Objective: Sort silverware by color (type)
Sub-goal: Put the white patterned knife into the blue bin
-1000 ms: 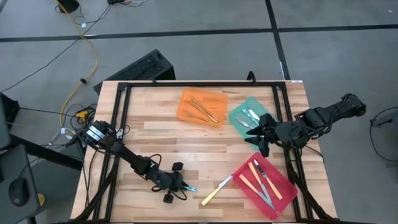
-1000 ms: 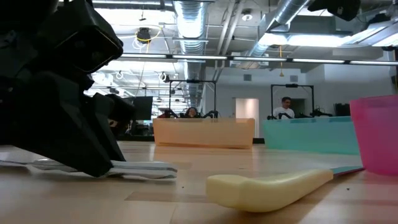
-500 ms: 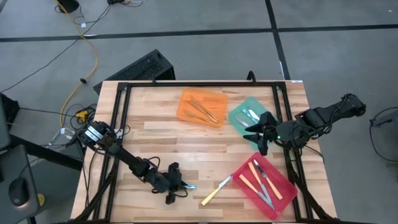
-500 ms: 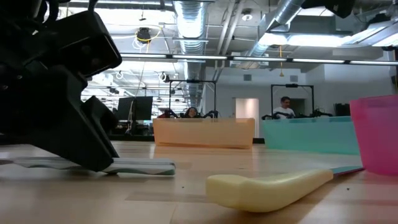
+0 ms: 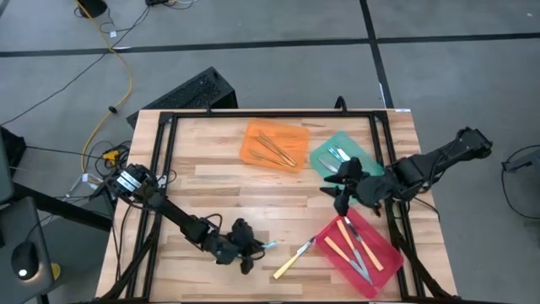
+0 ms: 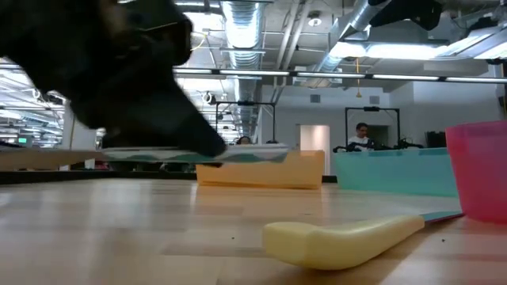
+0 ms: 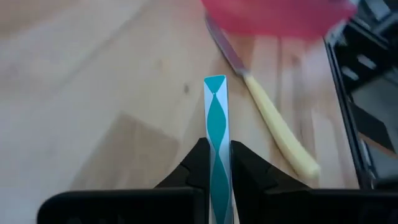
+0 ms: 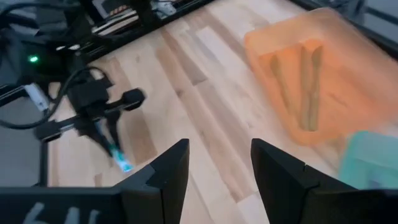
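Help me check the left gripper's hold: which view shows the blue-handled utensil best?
The left wrist view: the blue-handled utensil stands pinched between the left gripper's fingers, clear of the table. The low view shows it lifted, level. The high view shows only its tip; the right wrist view shows it small and distant.

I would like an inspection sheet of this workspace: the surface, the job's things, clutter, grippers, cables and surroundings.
Surface: wooden table with a black frame.
Job's things: gold utensils in the orange tray; blue-handled pieces in the green tray; yellow-handled pieces in the red tray; one yellow-handled knife loose on the table; one blue-handled utensil held clear of the table.
Clutter: nothing seen.
Grippers: left gripper jaws shut on the blue-handled utensil; right gripper jaws open, empty, by the green tray.
Cables: yellow cable on the floor; wires along the left arm.
Surroundings: grey floor; a person far behind.
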`<move>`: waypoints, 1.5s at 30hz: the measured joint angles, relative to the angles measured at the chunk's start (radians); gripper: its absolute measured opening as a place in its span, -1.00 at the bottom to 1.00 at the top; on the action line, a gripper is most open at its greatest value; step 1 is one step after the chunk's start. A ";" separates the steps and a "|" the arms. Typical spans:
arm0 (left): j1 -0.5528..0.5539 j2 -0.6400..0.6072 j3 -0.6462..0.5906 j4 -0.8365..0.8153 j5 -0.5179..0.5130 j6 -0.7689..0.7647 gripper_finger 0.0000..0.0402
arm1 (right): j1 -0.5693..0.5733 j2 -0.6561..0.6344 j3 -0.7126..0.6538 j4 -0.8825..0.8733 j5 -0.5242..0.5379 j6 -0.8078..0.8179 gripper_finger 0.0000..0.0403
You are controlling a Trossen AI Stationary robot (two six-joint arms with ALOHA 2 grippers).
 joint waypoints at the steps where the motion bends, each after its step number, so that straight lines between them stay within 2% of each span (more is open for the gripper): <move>1: 0.006 0.000 0.015 -0.016 -0.019 0.000 -0.90 | 0.009 0.013 0.000 0.014 0.000 0.001 -0.04; 8: 0.067 0.000 0.125 -0.024 -0.039 0.049 -0.90 | 0.071 0.110 0.000 0.091 0.002 -0.019 -0.04; 12: 0.069 -0.028 0.218 -0.031 -0.052 0.144 -0.90 | 0.088 0.139 0.000 0.147 0.006 -0.047 -0.04; 19: 0.069 -0.155 0.271 -0.117 -0.231 0.264 -0.90 | 0.088 0.136 0.000 0.247 0.028 -0.118 -0.04; 22: 0.069 -0.208 0.271 -0.014 -0.327 0.359 -0.90 | 0.088 0.138 0.000 0.331 0.062 -0.181 -0.04; 24: 0.071 -0.234 0.272 0.093 -0.342 0.484 -0.90 | 0.086 0.138 0.000 0.396 0.083 -0.240 -0.04; 27: 0.076 -0.273 0.272 0.257 -0.342 0.635 -0.90 | 0.074 0.138 0.000 0.500 0.128 -0.301 -0.04; 31: 0.076 -0.313 0.272 0.488 -0.330 0.870 -0.90 | 0.069 0.138 0.000 0.655 0.136 -0.415 -0.04; 35: 0.080 -0.310 0.272 0.712 -0.210 1.031 -0.90 | 0.056 0.152 0.000 0.835 0.122 -0.480 -0.04; 38: 0.088 -0.308 0.273 0.745 -0.150 1.059 -0.90 | 0.041 0.162 -0.001 0.941 0.087 -0.550 -0.04; 42: 0.108 -0.305 0.272 0.734 -0.120 1.058 -0.90 | 0.015 0.154 0.001 1.077 0.000 -0.622 -0.04; 45: 0.120 -0.305 0.272 0.710 -0.132 1.069 -0.90 | 0.004 0.145 0.001 1.109 -0.044 -0.635 -0.04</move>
